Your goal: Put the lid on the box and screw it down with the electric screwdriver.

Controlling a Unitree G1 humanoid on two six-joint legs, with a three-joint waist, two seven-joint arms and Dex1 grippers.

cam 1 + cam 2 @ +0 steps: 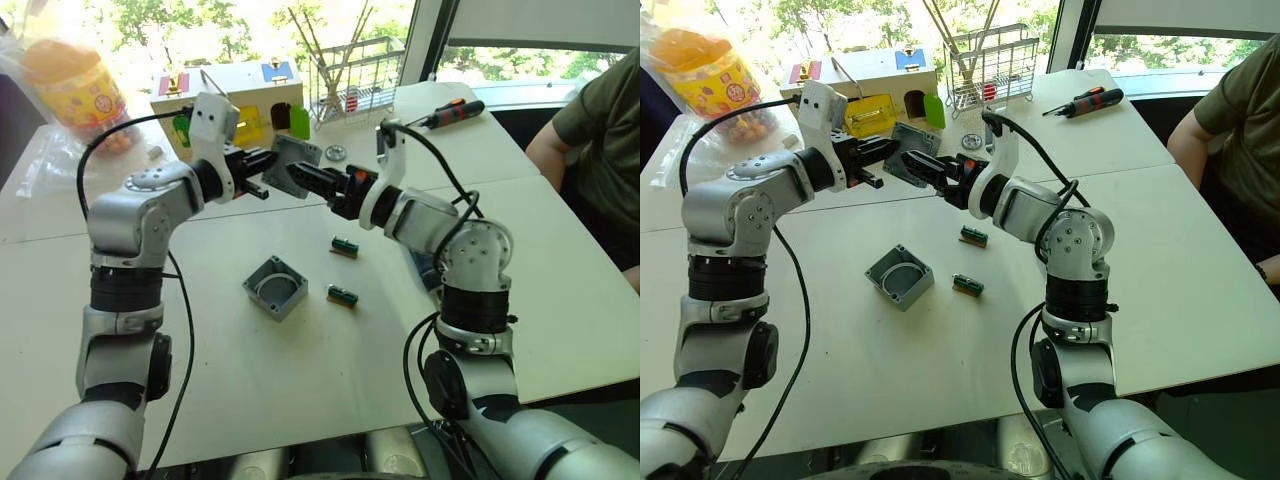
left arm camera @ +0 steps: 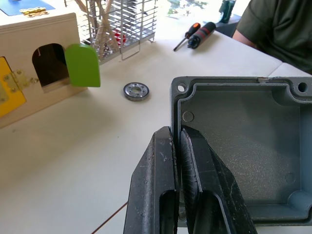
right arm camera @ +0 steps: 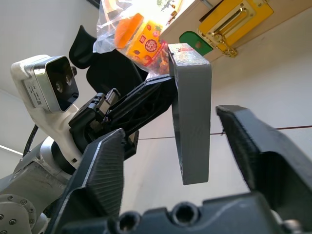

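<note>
None of the steps done yet | your left gripper (image 1: 262, 167) pinches the lid (image 1: 289, 163) by its rim, mid-air | right gripper (image 3: 176, 161) spread wide around it, not clamping | box (image 1: 275, 286) open on table (image 1: 560, 250), well below | electric screwdriver: on table to the right, screwing all ahead.

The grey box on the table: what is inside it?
The small square grey plastic box sits open-topped; inside shows only a pale curved arc against its walls. What that arc is cannot be told, and the near walls hide part of the floor.
</note>
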